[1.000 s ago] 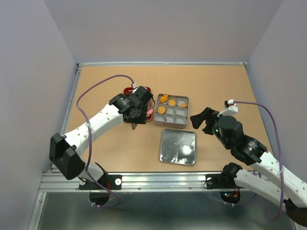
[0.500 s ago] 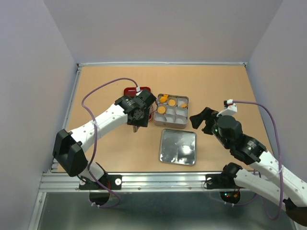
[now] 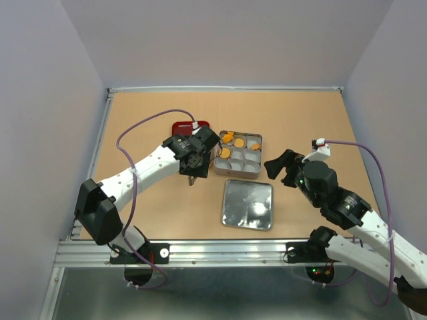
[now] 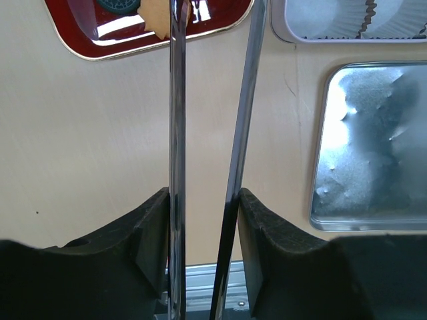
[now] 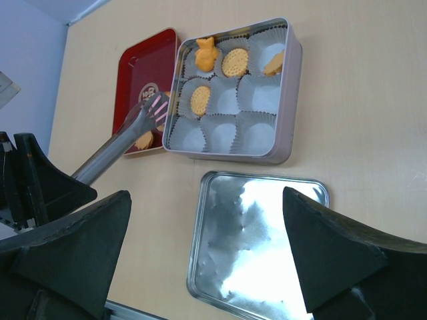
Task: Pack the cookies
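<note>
Metal tongs (image 4: 177, 133) pinched in left jaws, right jaws spread wide, orange cookies (image 5: 235, 62) in tin (image 5: 287, 100)

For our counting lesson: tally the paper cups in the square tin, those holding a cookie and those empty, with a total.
Cups holding cookies: 4
Empty cups: 5
Total cups in the tin: 9

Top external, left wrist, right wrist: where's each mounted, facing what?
Top external: above, behind the bases, looking down on the table; left arm, right arm show.
Left wrist: looks down along tongs clamped in the left end effector; fingers show.
Right wrist: looks past the open right end effector at the tin; fingers show.
Shared: both wrist views catch the lid and red tray.
</note>
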### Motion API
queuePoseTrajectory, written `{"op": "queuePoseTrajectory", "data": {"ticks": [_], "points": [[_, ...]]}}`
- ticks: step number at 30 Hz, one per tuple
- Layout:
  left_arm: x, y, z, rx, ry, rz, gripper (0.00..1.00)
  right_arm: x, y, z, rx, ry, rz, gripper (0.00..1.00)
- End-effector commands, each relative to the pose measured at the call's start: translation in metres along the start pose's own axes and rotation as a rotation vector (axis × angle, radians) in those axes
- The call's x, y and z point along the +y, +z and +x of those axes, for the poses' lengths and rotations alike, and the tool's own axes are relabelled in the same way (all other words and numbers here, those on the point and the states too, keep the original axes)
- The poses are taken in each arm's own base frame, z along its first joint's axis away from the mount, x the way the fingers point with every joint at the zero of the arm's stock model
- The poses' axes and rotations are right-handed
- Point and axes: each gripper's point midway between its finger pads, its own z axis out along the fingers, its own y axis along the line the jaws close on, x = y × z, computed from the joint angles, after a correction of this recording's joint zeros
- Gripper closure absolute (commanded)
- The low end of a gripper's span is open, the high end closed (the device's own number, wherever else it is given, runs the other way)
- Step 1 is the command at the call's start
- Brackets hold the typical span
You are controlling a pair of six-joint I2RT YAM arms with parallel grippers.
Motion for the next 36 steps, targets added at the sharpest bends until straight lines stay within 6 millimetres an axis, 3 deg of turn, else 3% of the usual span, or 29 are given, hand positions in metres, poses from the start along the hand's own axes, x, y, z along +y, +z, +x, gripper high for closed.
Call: {"op": "queuePoseTrajectory", "data": {"ticks": [1,15,23,25,30,36], "points": [[-0.004,0.0,-0.003,-0.013,0.0,0.003,0.49,-0.006,0.001,0.001,-0.016,-0.001,0.013,0.01],[0.004,-0.008,-0.003,-0.021,-0.012,-0.024,0.56,-0.006,0.0,0.0,-0.018,0.002,0.011,0.01],[0.005,-0.052,-0.033,-0.113,-0.043,0.004,0.58,-0.003,0.001,-0.002,-0.018,0.005,0.009,0.0],[-0.003,-0.067,-0.043,-0.148,-0.053,0.056,0.58,-0.003,0.001,-0.001,-0.017,0.005,0.01,0.0],[-0.032,-0.08,-0.055,-0.17,-0.038,0.153,0.58,-0.001,0.001,-0.002,-0.014,0.012,0.003,0.0],[-0.07,-0.068,-0.053,-0.149,0.023,0.195,0.59,0.001,-0.003,-0.007,-0.028,0.007,-0.008,0.0]]}}
